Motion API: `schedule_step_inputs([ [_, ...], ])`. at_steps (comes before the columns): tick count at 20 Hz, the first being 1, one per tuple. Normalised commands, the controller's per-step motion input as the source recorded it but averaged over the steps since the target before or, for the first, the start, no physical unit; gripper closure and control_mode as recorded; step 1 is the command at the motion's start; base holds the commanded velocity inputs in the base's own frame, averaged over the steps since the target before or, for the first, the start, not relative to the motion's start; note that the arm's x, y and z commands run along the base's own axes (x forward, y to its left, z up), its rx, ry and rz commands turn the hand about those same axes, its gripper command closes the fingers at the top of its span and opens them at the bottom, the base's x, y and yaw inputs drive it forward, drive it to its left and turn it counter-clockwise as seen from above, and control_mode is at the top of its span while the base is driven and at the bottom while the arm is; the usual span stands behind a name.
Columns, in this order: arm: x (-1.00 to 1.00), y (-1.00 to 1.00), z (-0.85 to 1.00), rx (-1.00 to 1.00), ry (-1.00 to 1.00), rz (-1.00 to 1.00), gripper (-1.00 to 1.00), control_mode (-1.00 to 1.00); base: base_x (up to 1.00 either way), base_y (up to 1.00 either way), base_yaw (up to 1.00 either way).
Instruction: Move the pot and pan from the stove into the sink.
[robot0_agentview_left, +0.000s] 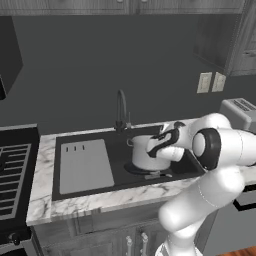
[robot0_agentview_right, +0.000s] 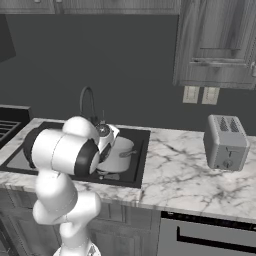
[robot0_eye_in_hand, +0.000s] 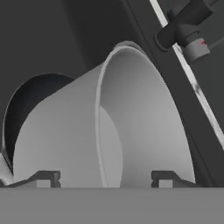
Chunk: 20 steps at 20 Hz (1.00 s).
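Marble counter (robot0_agentview_left: 100, 200) around the sink (robot0_agentview_left: 120, 157): my gripper (robot0_eye_in_hand: 104, 177) straddles the pot (robot0_agentview_left: 145, 152) rim, opened; pot sits on the pan (robot0_agentview_left: 150, 172) and could tip.

No legible text, label, brand, number or sign found on any surface. The toaster (robot0_agentview_right: 225, 143) at the right of the right base view carries no readable marking. The two wall plates (robot0_agentview_right: 200, 94) above it, upper right of centre, are blank. The faucet (robot0_eye_in_hand: 183, 25) at the upper right of the hand view bears a small red mark, not readable as a character.
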Motion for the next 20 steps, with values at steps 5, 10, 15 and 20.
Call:
schedule_step_inputs([
  [5,-0.11,0.13,0.80,0.00,0.04,-0.14,-1.00,-1.00,0.00,0.00,0.00],
  [10,-0.21,0.16,1.00,0.00,0.11,-0.16,-1.00,-1.00,0.00,0.00,0.00],
  [15,-0.29,0.11,1.00,0.00,0.13,-0.15,-1.00,-1.00,0.00,0.00,0.00],
  [20,-0.37,0.07,1.00,0.00,0.14,-0.12,-1.00,-1.00,0.00,0.00,0.00],
])
